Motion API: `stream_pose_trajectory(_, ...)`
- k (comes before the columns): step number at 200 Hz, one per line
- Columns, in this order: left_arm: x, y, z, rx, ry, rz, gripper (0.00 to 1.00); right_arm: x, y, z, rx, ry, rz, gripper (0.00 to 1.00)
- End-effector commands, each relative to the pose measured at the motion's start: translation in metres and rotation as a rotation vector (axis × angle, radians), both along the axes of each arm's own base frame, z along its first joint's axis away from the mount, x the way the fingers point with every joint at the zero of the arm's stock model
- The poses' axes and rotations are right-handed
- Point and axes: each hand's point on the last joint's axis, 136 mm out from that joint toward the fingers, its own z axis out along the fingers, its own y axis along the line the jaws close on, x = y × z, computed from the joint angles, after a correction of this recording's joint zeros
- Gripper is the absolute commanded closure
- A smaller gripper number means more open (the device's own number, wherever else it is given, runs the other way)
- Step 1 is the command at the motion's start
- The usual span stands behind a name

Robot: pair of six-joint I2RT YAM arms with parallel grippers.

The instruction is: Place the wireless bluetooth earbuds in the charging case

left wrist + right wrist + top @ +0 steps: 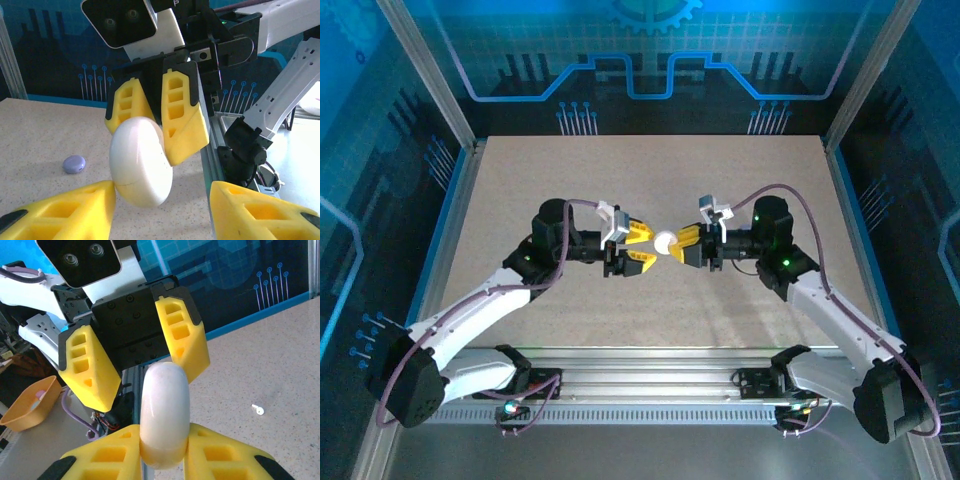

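Right gripper (676,246) clamps the charging case (165,410), likely hard, light and slick; left gripper (650,249) jaws gape around it, best closing across its lid half

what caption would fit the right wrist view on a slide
Right fingers pinch the white round case edge-on, left fingers open facing it, one earbud lying on the table

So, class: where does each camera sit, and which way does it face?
Top external: above, behind the bases, looking down on the table; both arms show.
Left wrist: faces the right arm; left fingers at bottom.
Right wrist: faces the left arm; right fingers grip the white case.
Shared: all three show that case.
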Motion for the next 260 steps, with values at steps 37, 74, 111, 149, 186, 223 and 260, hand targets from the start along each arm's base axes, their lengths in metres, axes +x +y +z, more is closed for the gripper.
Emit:
stream_pose_trajectory(37,-0.001,-0.004,0.005,-0.031,-0.016,-0.019,0.43,-0.006,0.010,0.020,0.034,-0.051,0.050,0.77)
stream_pose_trajectory(74,0.009,-0.006,-0.003,-0.013,0.064,0.025,0.37,-0.007,0.010,0.019,0.042,-0.066,0.047,0.77)
stream_pose_trajectory(111,0.010,-0.009,-0.001,-0.033,0.073,0.000,0.47,-0.008,0.009,0.019,0.049,-0.068,0.043,0.77)
stream_pose_trajectory(149,0.005,-0.011,0.004,-0.052,0.066,-0.031,0.55,-0.010,0.008,0.016,0.045,-0.075,0.030,0.77)
stream_pose_trajectory(186,0.004,-0.012,0.007,-0.067,0.059,-0.047,0.61,-0.009,0.009,0.012,0.042,-0.059,0.036,0.77)
stream_pose_trajectory(223,0.002,-0.012,0.007,-0.066,0.054,-0.060,0.74,-0.007,0.011,0.011,0.035,-0.053,0.043,0.75)
stream_pose_trajectory(260,0.002,-0.012,0.003,-0.032,0.057,-0.058,0.82,-0.005,0.010,0.010,0.030,-0.061,0.023,0.72)
